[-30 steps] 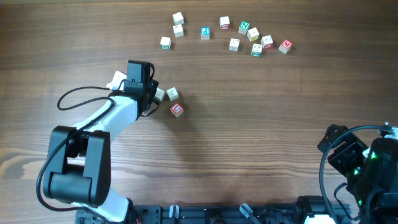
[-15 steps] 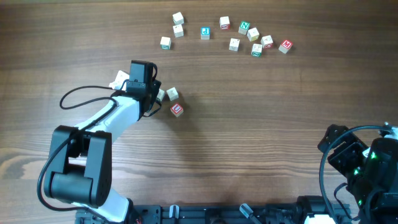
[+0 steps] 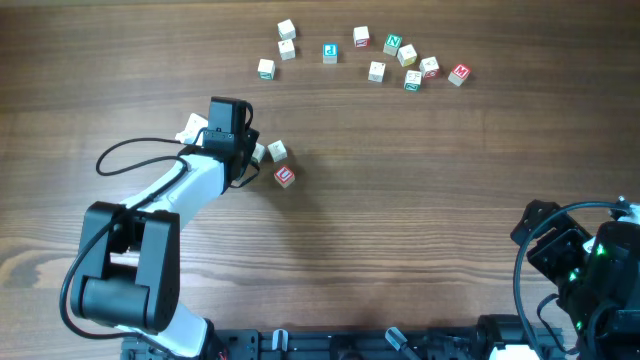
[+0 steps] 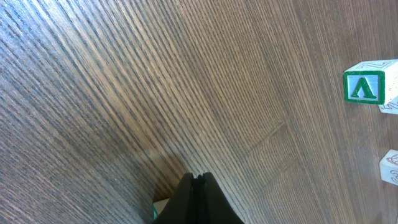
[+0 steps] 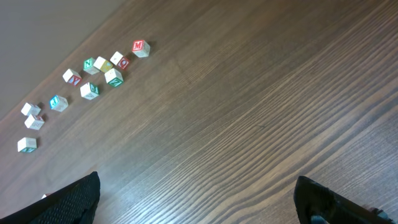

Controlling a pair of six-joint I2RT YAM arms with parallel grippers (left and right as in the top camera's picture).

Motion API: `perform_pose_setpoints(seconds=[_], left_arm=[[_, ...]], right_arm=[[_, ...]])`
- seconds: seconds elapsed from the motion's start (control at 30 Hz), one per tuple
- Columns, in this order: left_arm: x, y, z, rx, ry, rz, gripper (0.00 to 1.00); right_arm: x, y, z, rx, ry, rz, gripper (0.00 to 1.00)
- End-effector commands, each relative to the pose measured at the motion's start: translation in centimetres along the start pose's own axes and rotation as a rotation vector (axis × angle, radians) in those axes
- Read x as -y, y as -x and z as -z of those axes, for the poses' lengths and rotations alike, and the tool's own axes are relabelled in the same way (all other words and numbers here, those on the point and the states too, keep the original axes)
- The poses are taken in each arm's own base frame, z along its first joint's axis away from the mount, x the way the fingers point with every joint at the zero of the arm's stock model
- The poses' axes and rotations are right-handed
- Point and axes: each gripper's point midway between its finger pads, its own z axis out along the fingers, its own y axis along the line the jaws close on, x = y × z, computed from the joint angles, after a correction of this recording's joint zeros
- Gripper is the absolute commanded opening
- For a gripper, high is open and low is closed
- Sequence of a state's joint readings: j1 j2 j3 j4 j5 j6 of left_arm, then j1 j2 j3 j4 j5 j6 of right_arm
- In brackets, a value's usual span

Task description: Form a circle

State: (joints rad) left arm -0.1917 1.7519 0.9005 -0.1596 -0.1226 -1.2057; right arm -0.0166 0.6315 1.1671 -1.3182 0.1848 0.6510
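No full circle shows on the table. Three tiny pale wooden letter cubes sit close together left of centre: one (image 3: 257, 152) against my left gripper (image 3: 248, 148), a second (image 3: 277, 150) just right of it, and a red-printed one (image 3: 285, 176) below. In the left wrist view the left gripper (image 4: 198, 182) is shut with nothing between its fingers, tips down at the wood, and a green-edged cube corner (image 4: 159, 209) peeks out beside them. My right gripper (image 5: 196, 200) stands open and empty over bare wood at the table's front right.
Several scattered letter cubes with green, blue and red prints lie along the far side (image 3: 392, 44), also seen top left in the right wrist view (image 5: 91, 65). A white part of the arm shows left of the left gripper. A black cable (image 3: 125, 155) loops off the left arm.
The left gripper has crept slightly to the right toward the three cubes, then stopped. The right arm has not moved.
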Motion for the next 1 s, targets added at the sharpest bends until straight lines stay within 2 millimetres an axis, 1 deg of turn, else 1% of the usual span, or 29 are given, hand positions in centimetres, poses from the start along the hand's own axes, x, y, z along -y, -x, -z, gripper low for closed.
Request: perform_pose_setpoints(seconds=[0.0,0.57,0.97], left_arm=[[-0.27,-0.05,0.06,0.006,0.004,-0.026,0.04],[0.13,-0.65,0.11,-0.007,-0.01,-0.036,0.04],[0.14,-0.67,0.11,-0.008,-0.01,-0.036,0.04]], right_arm=[[0.01,0.15,0.13,0.011,0.003,-0.007,1.0],[0.01,0.15,0.13,0.011,0.003,-0.007,1.0],[0.01,0.15,0.13,0.011,0.002,-0.007,1.0]])
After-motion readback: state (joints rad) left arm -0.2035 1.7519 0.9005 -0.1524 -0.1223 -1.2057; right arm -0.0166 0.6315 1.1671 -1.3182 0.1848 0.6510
